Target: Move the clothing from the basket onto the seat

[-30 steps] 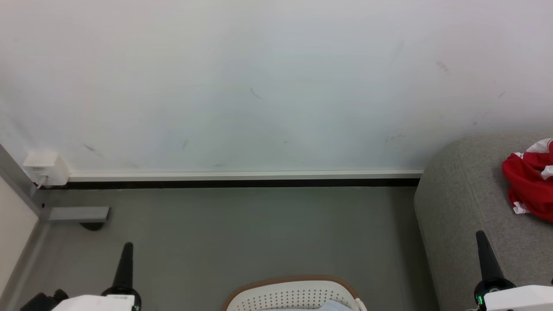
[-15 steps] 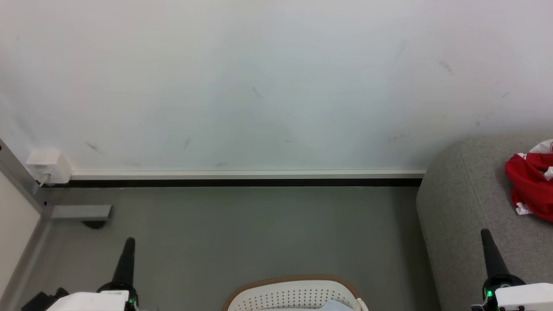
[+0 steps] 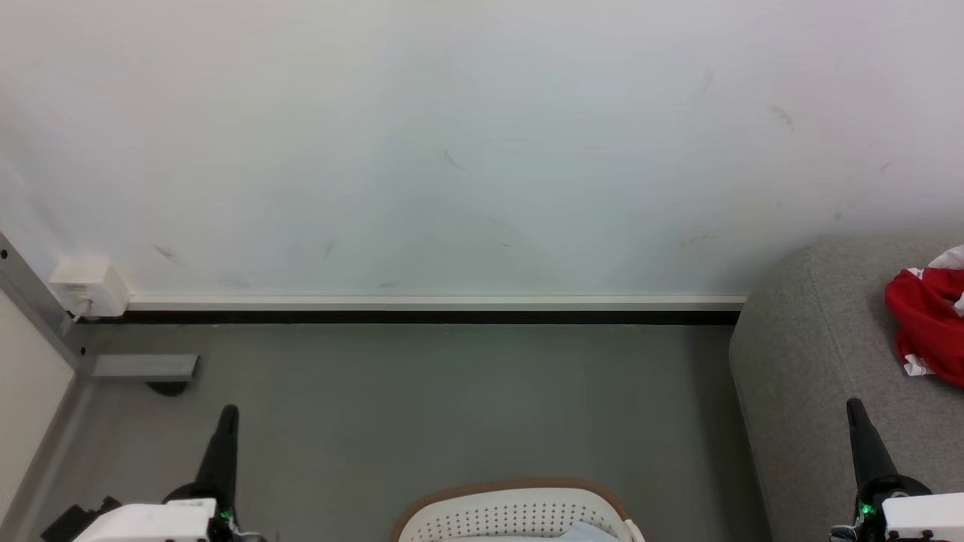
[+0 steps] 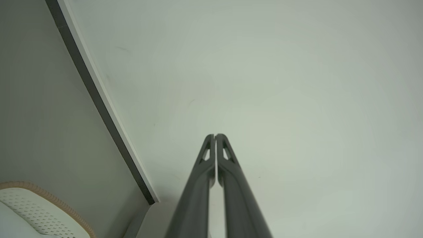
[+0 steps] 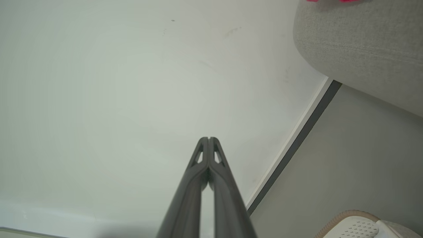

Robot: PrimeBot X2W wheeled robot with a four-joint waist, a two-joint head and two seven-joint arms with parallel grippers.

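Head view, clothing (image 3: 928, 320) on seat (image 3: 798, 376), left claw (image 3: 229, 412) and right claw (image 3: 853, 405) pinched together

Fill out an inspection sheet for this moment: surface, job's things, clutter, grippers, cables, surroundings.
Surface: smooth grey floor; rounded grey fabric seat at the right.
Job's things: red jersey with white trim lies crumpled on the seat, cut off by the head view's right edge; oval white perforated plastic basket with tan-brown rim stands on the floor at that view's bottom edge.
Clutter: pale blue-white cloth in the basket.
Grippers: left gripper and right gripper both shut, empty, fingers pointing toward the wall.
Cables: short white lead under the white wall box.
Surroundings: scuffed white wall, white skirting over a black strip, grey metal frame foot at the left.
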